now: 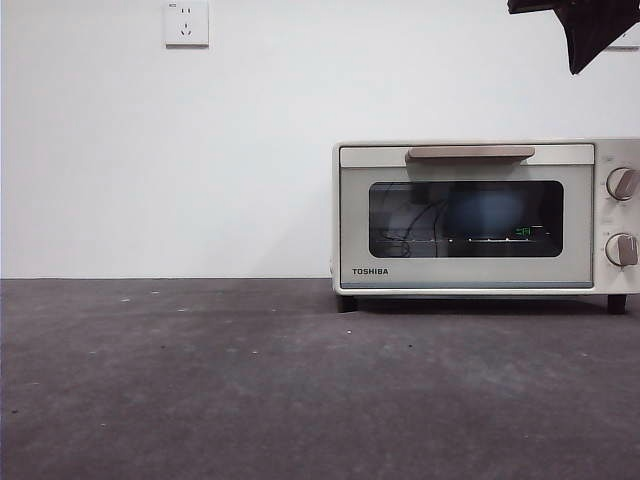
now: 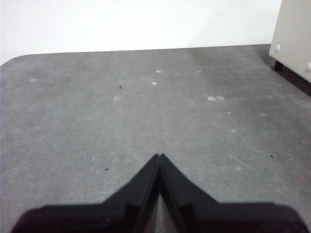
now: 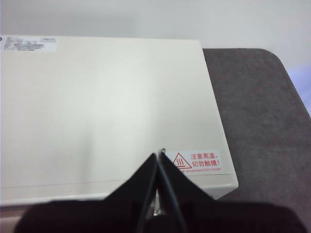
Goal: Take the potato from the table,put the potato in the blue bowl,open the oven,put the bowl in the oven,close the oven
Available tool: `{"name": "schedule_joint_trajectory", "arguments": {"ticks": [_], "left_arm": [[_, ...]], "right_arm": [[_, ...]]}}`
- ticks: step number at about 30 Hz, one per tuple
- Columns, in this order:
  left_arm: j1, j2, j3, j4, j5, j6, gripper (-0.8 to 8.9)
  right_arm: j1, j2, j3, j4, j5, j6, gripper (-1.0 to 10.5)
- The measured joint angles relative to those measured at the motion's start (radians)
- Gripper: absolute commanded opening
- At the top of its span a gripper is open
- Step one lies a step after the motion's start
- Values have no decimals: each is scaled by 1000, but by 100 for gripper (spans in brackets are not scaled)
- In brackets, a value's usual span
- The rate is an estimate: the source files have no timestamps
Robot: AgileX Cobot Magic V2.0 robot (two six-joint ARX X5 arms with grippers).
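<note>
The cream TOSHIBA oven (image 1: pixel 470 270) stands at the right on the table (image 1: pixel 250 380), its dark glass door closed under the tan handle (image 1: pixel 470 153). Behind the glass a rounded bluish form shows, the blue bowl (image 1: pixel 487 212). The potato is hidden. My right gripper (image 3: pixel 159 155) hovers shut and empty above the oven's flat top (image 3: pixel 97 111), near its warning sticker (image 3: pixel 201 161); in the front view it is the black tip (image 1: pixel 590 30) at the top right corner. My left gripper (image 2: pixel 159 156) is shut and empty over bare table (image 2: pixel 146 107), with the oven's corner (image 2: pixel 296 39) off to one side.
Two knobs (image 1: pixel 622 184) (image 1: pixel 621 250) sit on the oven's right panel. A white wall with a socket (image 1: pixel 186 23) runs behind the table. Beside the oven top, the table's rounded corner (image 3: pixel 272 63) shows in the right wrist view.
</note>
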Motion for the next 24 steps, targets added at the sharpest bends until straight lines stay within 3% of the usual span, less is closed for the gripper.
{"name": "schedule_joint_trajectory", "arguments": {"ticks": [24], "left_arm": [[0, 2, 0, 9, 0, -6, -4]], "right_arm": [[-14, 0, 0, 8, -14, 0, 0]]}}
